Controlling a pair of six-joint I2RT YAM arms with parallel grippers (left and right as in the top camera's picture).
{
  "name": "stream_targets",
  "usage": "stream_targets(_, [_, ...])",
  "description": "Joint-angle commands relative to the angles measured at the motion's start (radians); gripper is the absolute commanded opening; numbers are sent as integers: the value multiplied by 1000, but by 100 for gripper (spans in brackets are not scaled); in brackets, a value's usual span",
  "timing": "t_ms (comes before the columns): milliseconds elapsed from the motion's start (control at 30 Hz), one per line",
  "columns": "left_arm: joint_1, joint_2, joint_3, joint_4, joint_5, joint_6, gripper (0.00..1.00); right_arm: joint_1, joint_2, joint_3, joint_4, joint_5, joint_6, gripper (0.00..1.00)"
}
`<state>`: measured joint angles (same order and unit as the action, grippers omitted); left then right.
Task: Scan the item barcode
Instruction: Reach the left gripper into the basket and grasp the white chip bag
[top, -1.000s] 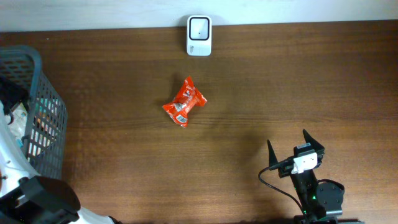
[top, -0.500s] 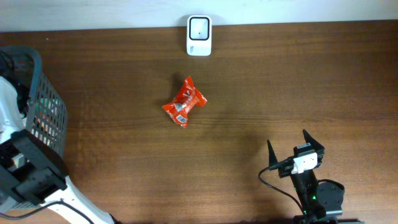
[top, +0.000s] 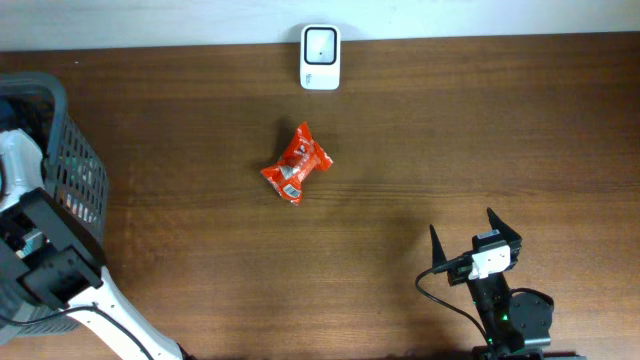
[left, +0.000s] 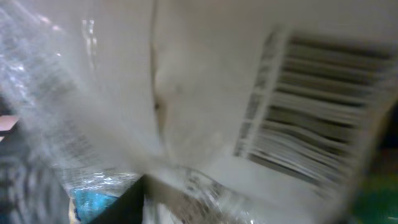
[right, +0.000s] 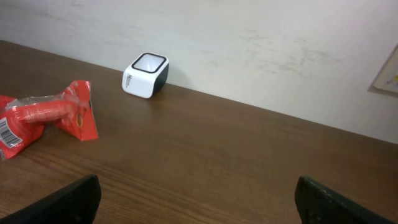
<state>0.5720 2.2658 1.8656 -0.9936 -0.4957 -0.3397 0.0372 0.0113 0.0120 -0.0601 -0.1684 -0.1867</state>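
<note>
A red snack packet (top: 296, 163) lies mid-table with a barcode label at its near end; the right wrist view shows the red packet (right: 50, 115) at far left. The white scanner (top: 320, 58) stands at the table's back edge, and it appears as the scanner (right: 146, 74) by the wall. My left arm (top: 45, 255) hangs over the basket (top: 75, 165), its gripper hidden beneath it. The left wrist view is filled by a blurred white package (left: 199, 87) with a barcode (left: 311, 118), very close; the jaws do not show clearly. My right gripper (top: 461, 222) rests open at the front right, nothing between its fingers.
The grey mesh basket holds several packaged items at the table's left edge. A blue wrapper (left: 93, 199) shows under the white package. A pale wall runs behind the table's back edge.
My left arm has swung further over the basket, toward its contents. The red packet, the scanner and the right arm have not moved.
</note>
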Motion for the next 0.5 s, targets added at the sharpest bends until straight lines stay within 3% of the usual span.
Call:
stream_targets(0, [19,29,-49,-2,-25,-14,0,6,-5,-6,-5,8,8,98])
stream_targets(233, [20,-83,75,-71,-12,-14,0,6,-5,-6,-5,8,8,98])
stream_targets(333, [18,-247,188,-130,9,-13,0,6,-5,-6,-5,8,8,98])
stream_targets(467, [-2,-470,200,-153,40,-2,0,6,-5,-6,-5,8,8,99])
